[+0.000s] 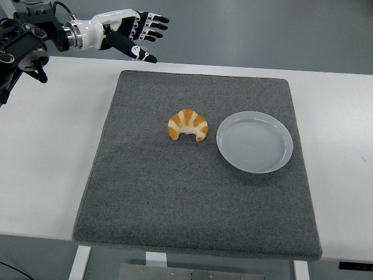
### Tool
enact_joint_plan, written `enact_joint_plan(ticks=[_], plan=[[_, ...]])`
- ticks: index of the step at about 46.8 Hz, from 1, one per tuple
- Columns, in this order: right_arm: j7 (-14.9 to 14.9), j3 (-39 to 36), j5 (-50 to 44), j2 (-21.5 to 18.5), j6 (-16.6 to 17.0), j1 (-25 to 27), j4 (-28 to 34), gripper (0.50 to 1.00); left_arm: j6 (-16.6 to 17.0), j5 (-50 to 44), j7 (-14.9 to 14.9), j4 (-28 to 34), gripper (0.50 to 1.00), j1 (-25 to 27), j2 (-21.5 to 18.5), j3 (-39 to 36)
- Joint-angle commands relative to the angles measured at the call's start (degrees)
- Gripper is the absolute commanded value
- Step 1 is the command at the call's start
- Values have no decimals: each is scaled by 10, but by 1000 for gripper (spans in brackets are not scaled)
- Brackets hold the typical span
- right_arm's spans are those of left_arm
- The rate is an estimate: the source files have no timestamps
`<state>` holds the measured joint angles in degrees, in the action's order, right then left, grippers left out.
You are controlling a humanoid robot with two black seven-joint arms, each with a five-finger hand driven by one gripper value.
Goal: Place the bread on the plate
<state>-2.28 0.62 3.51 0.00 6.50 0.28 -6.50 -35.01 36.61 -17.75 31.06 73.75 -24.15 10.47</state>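
In the head view, a white desk (46,146) is seen carrying a grey mat (175,198), and on that mat two things are laid: the bread (187,125) — a croissant, its curved back turned away and its two tips pointing toward the near edge — and a pale plate (254,142) just beside it on the right, not touching it. The plate is empty.

The left hand (131,32) is held high over the desk's far left corner, well apart from the bread. Its fingers (152,26) are spread and nothing is gripped. The right hand is not shown at all.

The task is judged not yet begun in any contact sense: the bread lies untouched on the mat.

The croissant is expected to be light, soft and flaky, easily crushed or crumbled if squeezed hard. A gentle hold across the thick middle of the arch is judged best — thumb on the inner curve, fingers over the outer back — since the thin tips would likely bend or break off. Little slip is expected from its rough crust.
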Motion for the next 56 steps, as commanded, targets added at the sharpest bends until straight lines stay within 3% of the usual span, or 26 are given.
enact_joint_plan(ticks=[1,11,16,24,46,56], plan=[[0,0,0,0,0,1,0,952,0,1,1,40,990,29,-7,-51],[0,0,0,0,0,0,0,954,0,18,6,149,990,60,-20,-142],[0,0,0,0,0,1,0,952,39,50,7,165,988,62,-16,-170],[0,0,0,0,0,1,1,952,76,79,28,168,988,59,-4,-181],[0,0,0,0,0,1,0,952,171,102,30,149,988,23,62,-203],[0,0,0,0,0,0,0,952,176,102,29,122,984,3,84,-204]])
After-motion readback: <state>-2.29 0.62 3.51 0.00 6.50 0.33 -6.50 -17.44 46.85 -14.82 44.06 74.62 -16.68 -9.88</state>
